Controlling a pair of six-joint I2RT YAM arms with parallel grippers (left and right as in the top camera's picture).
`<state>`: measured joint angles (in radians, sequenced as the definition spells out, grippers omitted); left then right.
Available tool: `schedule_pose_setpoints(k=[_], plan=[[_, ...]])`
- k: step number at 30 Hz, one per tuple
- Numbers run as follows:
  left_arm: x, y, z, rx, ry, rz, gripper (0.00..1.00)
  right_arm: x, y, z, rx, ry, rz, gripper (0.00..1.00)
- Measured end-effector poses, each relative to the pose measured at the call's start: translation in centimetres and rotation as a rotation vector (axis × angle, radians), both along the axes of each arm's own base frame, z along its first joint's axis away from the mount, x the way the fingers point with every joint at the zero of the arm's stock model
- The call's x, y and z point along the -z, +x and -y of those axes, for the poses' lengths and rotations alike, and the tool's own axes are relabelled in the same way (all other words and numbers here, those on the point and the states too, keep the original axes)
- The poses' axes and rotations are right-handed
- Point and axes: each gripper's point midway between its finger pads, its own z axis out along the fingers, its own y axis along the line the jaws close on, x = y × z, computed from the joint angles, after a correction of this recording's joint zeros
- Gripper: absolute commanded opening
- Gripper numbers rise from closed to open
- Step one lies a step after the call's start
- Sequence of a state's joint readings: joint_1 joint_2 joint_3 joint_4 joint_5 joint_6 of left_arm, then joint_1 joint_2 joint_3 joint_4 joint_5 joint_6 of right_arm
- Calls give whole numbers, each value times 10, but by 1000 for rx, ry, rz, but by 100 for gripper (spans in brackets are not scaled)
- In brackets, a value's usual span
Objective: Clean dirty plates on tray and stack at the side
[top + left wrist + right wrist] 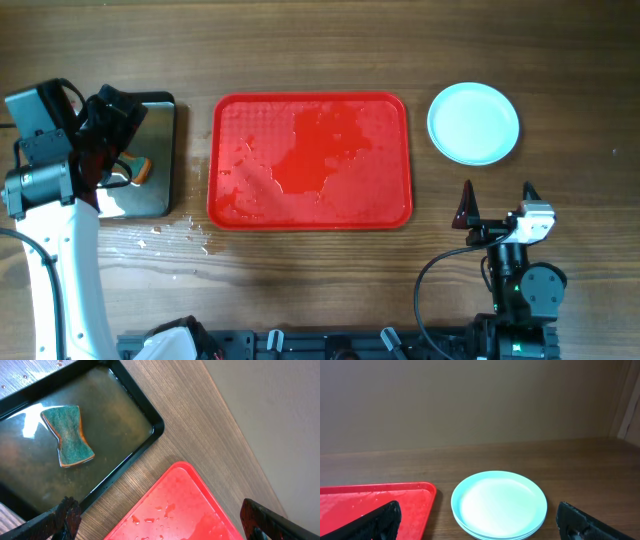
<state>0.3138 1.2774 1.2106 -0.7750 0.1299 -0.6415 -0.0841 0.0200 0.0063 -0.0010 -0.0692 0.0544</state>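
The pale bluish-white plates (473,122) sit stacked on the table to the right of the red tray (310,160). They also show in the right wrist view (499,504), with no smear visible on the top one. The red tray is wet and holds no plates; its corner shows in the left wrist view (175,505) and in the right wrist view (375,500). My left gripper (160,522) is open and empty above the metal tray. My right gripper (497,200) is open and empty, in front of the plate stack.
A black-rimmed metal tray (150,160) holding water and a green sponge (67,435) stands left of the red tray. Water drops (175,232) lie on the table in front of it.
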Motion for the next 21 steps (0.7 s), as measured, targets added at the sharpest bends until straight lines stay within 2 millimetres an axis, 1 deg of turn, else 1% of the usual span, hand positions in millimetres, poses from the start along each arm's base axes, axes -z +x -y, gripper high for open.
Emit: schedule_pose_setpoints(k=[16,19,21], plan=[[0,0,0,0,0,-2,100,0,0,0,0,-8,0,100],[7,-8,2,-1,-13,-44,100,0,0,0,0,-8,0,100],[13,-13,8,10,-18,-72,100,0,0,0,0,-8,0,100]])
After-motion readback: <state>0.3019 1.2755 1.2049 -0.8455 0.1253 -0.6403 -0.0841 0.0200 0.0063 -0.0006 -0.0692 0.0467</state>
